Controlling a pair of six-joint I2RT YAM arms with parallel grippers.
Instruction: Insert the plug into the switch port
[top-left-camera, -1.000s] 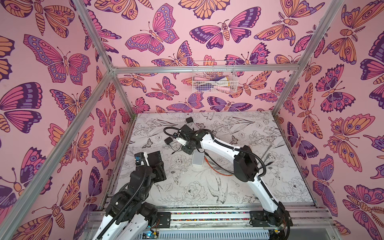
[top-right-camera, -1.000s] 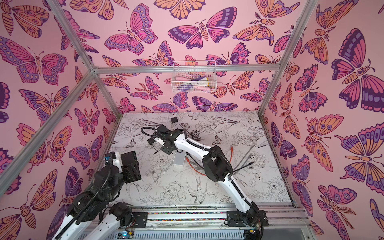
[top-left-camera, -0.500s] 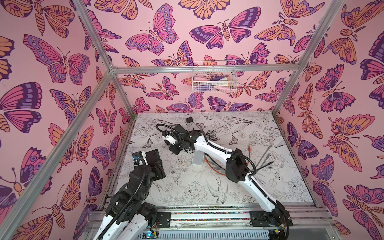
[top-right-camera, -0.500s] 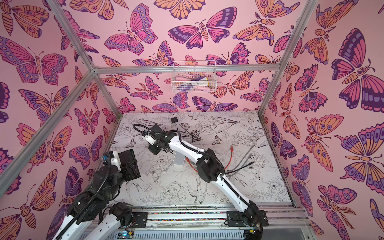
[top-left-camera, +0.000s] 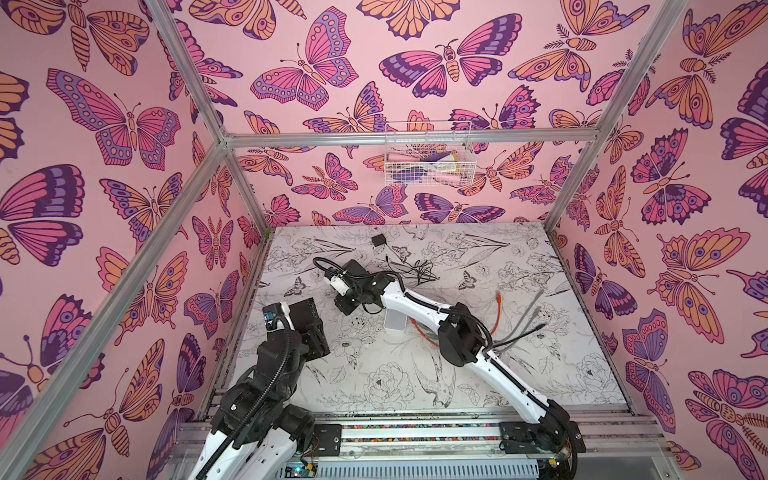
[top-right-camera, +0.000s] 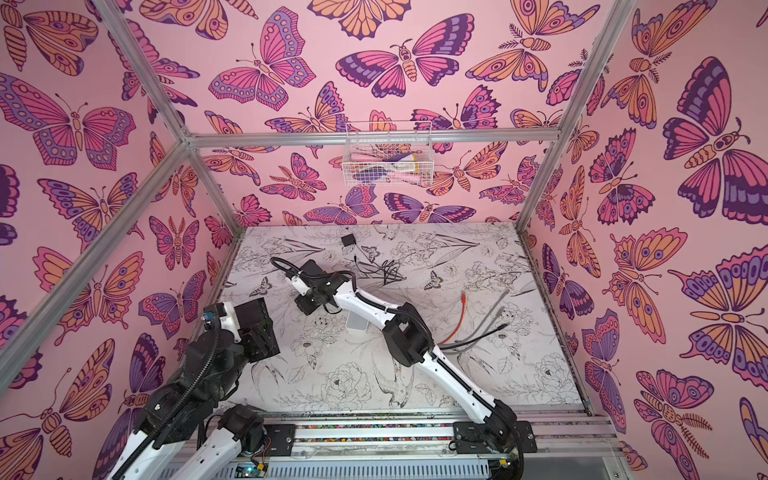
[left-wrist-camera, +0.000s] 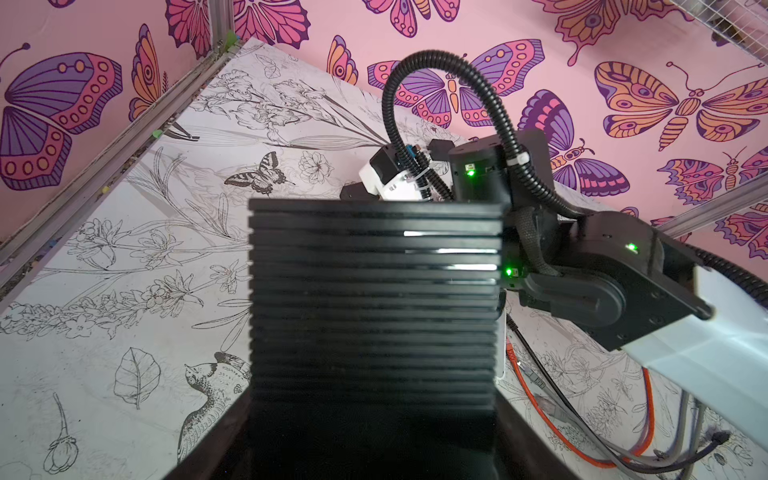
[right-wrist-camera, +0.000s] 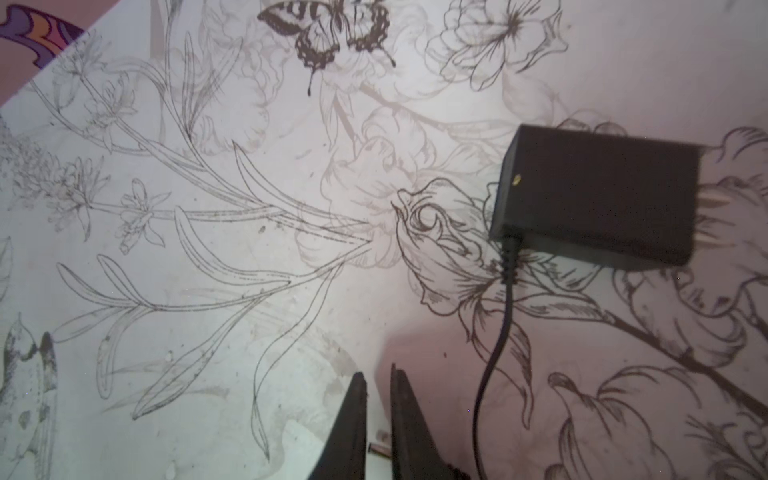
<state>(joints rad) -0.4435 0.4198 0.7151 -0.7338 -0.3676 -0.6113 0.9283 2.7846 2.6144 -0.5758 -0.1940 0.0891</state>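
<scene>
Our left pincer (top-left-camera: 312, 332) clamps the switch (top-left-camera: 302, 308) aloft; the right pincer (right-wrist-camera: 377, 372) is nearly together beside the cord (right-wrist-camera: 494, 353); we have nothing plugged in yet.

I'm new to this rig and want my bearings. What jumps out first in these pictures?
The pink butterfly walls surround everything, over a flower-sketch table. At near left, the left gripper holds up a ribbed black switch. The right gripper reaches across toward the far left, its fingers almost shut, near a black power adapter.
</scene>
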